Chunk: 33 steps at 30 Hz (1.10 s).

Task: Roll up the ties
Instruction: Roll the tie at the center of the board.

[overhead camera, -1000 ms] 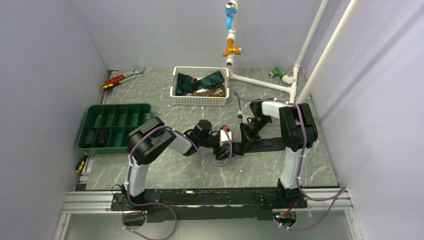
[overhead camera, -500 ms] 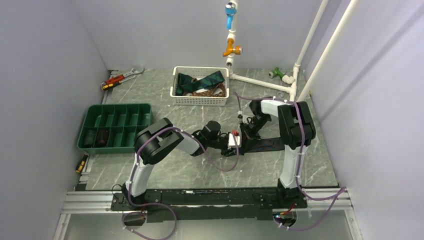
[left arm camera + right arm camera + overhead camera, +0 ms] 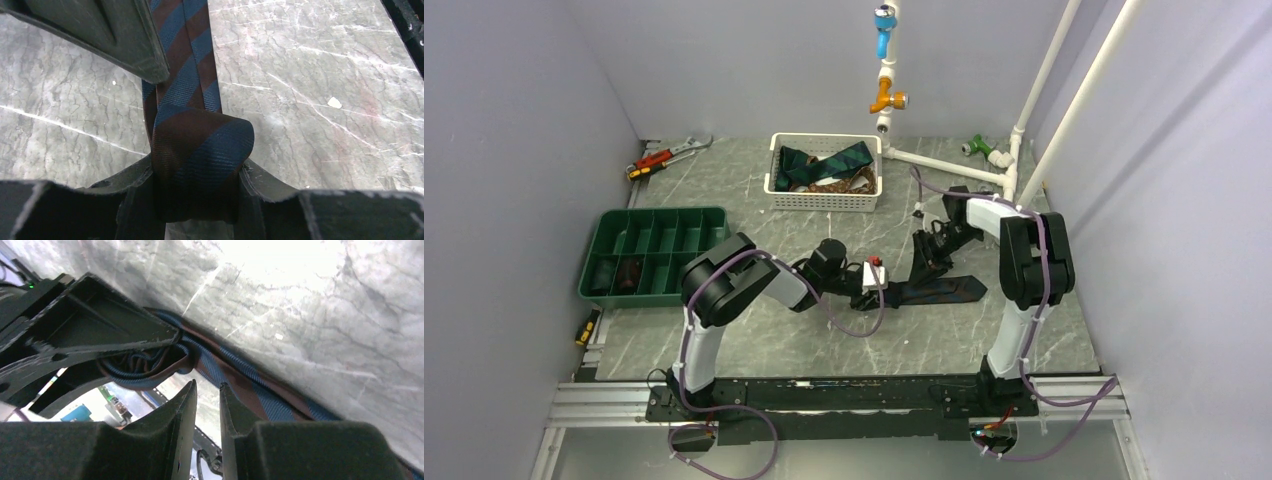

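Note:
A navy and brown striped tie (image 3: 939, 290) lies flat on the grey table between the arms, its pointed wide end to the right. My left gripper (image 3: 872, 287) is shut on the rolled-up narrow end (image 3: 200, 160), and the roll sits between its fingers with the loose strip running away across the table. My right gripper (image 3: 927, 256) hovers just behind the tie's middle. Its fingers (image 3: 182, 410) are almost together with nothing between them. The right wrist view shows the tie (image 3: 245, 385) and the coil (image 3: 145, 367) held in the left jaws.
A white basket (image 3: 824, 198) at the back holds several more ties (image 3: 829, 165). A green compartment tray (image 3: 654, 215) at the left has dark rolls (image 3: 629, 272) in it. A wrench (image 3: 669, 153), a screwdriver (image 3: 584, 328) and white pipes (image 3: 944, 165) lie around the edges.
My left gripper moved right, then back left, and closed on the roll. My right gripper lifted off the tie and moved back and right. The tie's wide end slid slightly left.

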Tool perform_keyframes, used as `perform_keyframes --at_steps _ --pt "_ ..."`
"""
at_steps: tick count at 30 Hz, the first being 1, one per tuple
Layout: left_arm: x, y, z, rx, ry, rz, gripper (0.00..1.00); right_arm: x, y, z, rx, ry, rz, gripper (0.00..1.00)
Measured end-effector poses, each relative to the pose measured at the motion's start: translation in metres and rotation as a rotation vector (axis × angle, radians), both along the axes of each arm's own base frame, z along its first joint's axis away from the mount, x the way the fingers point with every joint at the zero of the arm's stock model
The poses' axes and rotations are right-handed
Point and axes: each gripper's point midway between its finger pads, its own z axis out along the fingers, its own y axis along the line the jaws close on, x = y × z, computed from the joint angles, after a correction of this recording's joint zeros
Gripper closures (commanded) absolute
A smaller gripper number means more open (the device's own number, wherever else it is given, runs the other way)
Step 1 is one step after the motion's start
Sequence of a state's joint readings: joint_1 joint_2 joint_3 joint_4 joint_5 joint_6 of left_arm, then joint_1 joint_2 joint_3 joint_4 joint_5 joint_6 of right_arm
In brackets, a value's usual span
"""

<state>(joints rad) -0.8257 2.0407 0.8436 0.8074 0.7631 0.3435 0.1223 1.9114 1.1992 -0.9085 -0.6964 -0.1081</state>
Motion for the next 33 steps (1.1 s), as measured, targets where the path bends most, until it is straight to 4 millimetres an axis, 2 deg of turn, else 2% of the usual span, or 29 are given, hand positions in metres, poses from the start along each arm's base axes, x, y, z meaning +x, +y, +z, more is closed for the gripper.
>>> perform_keyframes --at_steps 6,14,18,20,24,29,33 --pt "0.000 0.006 0.003 0.004 0.067 0.043 0.72 -0.012 0.008 -0.025 -0.071 0.036 0.067 0.80" --pt "0.001 0.016 0.018 -0.005 0.174 0.166 0.68 -0.015 0.013 -0.026 -0.099 0.098 0.093 0.80" --pt "0.003 0.021 0.009 0.033 0.147 0.191 0.66 -0.012 0.015 -0.025 -0.108 0.115 0.105 0.75" --pt "0.004 0.023 0.001 0.063 0.113 0.192 0.65 -0.010 0.018 -0.024 -0.107 0.114 0.114 0.69" --pt "0.011 0.021 -0.001 0.093 0.048 0.192 0.64 -0.002 0.024 -0.017 -0.062 0.082 0.126 0.49" --pt "0.014 0.021 -0.003 0.120 0.040 0.188 0.65 0.000 0.036 0.005 0.053 0.018 0.108 0.47" --pt "0.014 0.021 -0.003 0.130 0.049 0.188 0.66 -0.009 0.044 0.027 0.136 -0.004 0.088 0.45"
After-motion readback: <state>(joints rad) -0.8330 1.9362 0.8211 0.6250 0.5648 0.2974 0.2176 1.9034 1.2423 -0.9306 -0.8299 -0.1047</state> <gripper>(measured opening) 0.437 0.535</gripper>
